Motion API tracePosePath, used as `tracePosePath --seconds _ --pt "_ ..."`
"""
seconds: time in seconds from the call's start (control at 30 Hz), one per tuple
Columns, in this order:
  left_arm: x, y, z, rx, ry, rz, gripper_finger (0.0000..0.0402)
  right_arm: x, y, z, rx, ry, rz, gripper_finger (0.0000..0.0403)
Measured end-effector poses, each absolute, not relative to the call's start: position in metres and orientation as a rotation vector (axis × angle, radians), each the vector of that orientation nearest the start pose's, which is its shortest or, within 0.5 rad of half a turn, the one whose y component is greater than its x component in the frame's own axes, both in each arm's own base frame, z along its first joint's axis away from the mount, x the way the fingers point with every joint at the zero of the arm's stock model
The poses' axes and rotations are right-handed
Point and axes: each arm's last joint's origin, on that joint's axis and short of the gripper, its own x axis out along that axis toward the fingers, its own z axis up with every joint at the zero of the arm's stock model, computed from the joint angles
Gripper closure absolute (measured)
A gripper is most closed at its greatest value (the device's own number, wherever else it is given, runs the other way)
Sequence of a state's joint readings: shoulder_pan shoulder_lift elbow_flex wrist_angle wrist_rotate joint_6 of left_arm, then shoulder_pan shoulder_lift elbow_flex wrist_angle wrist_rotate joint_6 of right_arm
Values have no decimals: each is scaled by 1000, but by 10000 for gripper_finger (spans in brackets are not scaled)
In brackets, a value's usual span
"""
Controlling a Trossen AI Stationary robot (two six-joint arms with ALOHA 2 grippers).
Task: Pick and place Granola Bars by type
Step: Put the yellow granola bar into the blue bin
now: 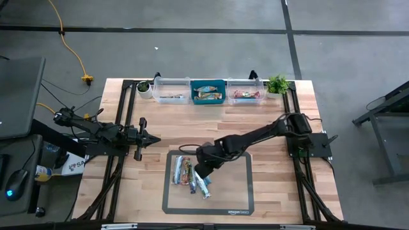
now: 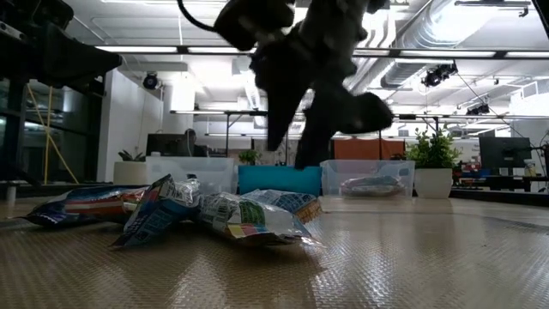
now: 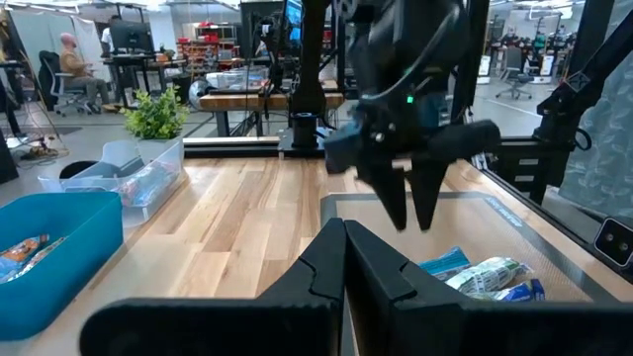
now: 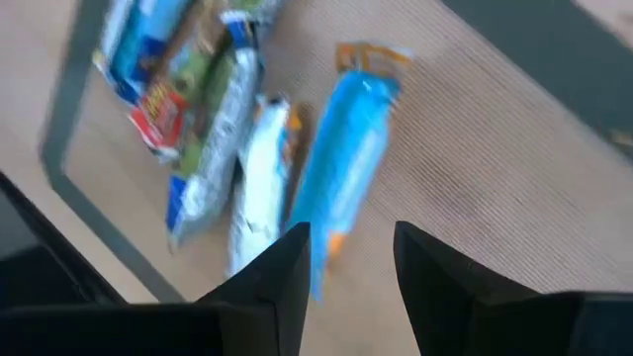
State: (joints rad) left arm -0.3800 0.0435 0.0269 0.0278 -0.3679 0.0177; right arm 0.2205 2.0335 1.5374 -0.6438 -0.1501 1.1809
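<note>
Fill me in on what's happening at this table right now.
A two-armed robot is sorting granola bars from a mat into three bins at the far edge; each bin already holds some. The right gripper hovers open and empty just above the pile on the mat, lined up with a light-blue bar. The left gripper waits off to the side, over bare wood beside the mat, holding nothing.
</note>
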Motion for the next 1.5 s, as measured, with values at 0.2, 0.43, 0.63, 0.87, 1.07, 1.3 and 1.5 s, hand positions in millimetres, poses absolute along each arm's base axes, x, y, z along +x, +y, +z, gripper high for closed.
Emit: tracePosePath --seconds 0.2,0.43,0.63,0.87,1.07,1.3,1.5 --pt "94 -26 172 14 -10 -12 400 415 93 170 1032 1078 -326 268" --pt "94 -26 172 14 -11 -12 400 412 89 165 972 1061 -374 214" --pt "94 -26 172 14 -10 -12 400 413 86 165 939 1039 -395 162" --pt "94 -26 172 14 -10 -12 400 413 85 165 914 1020 -410 147" --pt "94 -26 172 14 -11 -12 400 415 85 166 926 994 -420 148" --pt "94 -26 172 14 -10 -12 400 418 89 158 934 984 -412 148" --pt "94 -26 172 13 -11 -12 400 419 89 156 946 976 -431 148"
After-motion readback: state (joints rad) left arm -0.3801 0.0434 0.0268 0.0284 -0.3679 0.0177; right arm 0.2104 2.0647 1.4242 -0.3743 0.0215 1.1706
